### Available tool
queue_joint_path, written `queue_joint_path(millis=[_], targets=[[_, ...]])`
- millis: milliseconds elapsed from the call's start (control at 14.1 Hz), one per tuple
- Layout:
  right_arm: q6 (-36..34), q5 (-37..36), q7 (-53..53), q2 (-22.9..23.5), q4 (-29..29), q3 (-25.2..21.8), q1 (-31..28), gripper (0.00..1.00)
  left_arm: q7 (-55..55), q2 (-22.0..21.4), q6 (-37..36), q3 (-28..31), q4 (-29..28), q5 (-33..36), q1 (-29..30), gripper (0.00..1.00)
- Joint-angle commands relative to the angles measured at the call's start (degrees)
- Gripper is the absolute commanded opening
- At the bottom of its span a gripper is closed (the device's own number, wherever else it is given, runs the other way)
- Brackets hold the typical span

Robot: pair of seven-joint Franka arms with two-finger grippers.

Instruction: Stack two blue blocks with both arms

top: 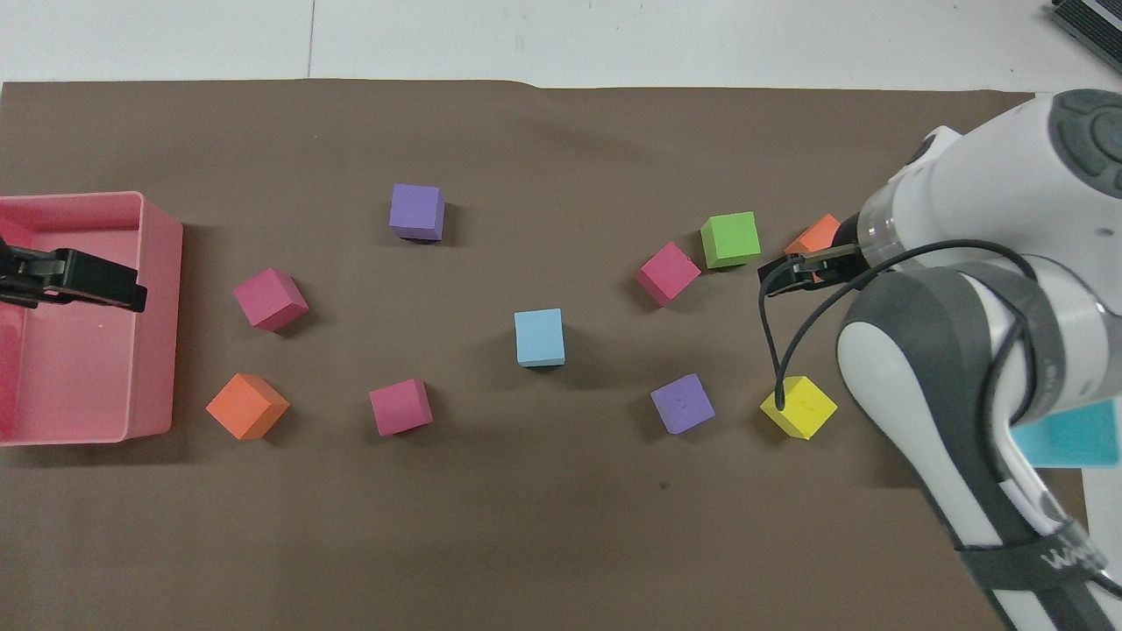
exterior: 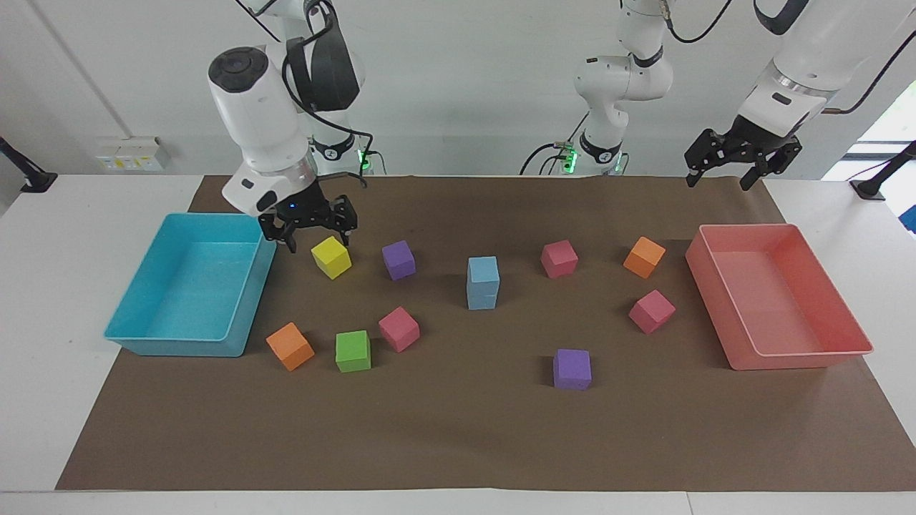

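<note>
The two blue blocks (exterior: pixel 483 282) stand stacked one on the other at the middle of the brown mat, seen from above as a single square of blue blocks (top: pixel 539 337). Nothing touches them. My right gripper (exterior: pixel 315 239) hangs open and empty high above the mat, between the turquoise tray and the yellow cube (exterior: pixel 331 257). My left gripper (exterior: pixel 723 179) is raised, open and empty, over the mat's edge by the pink tray. In the overhead view the left gripper (top: pixel 123 289) lies over the pink tray (top: pixel 153 421), and the right gripper (top: pixel 789 270) is beside the green cube.
A turquoise tray (exterior: pixel 143 336) sits at the right arm's end, a pink tray (exterior: pixel 787 357) at the left arm's end. Scattered cubes: purple (exterior: pixel 398 259), pink (exterior: pixel 398 328), green (exterior: pixel 353 350), orange (exterior: pixel 290 346), purple (exterior: pixel 572 368), pink (exterior: pixel 559 258), orange (exterior: pixel 644 257), pink (exterior: pixel 652 311).
</note>
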Motion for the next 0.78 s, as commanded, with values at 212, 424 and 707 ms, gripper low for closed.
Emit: queue_joint_path(millis=[212,424,707], targets=[[-11.09,-2.3,0.49,-4.57,6.24,0.54,-4.45,1.0,0.79,0.13,-2.11,-0.88,1.45,-0.93,1.36,1.0],[-15.07,-2.21,0.23,-5.01,8.46,0.19,-7.53,1.0,0.62,0.04,-2.11,-0.79,1.01,-0.93,1.45,1.0],[-16.39,-2.04,-1.7,-7.91,7.07,-4.19,-7.37,1.0,4.11,0.04,-1.06,-0.88,0.75,-0.4,1.28,1.0]])
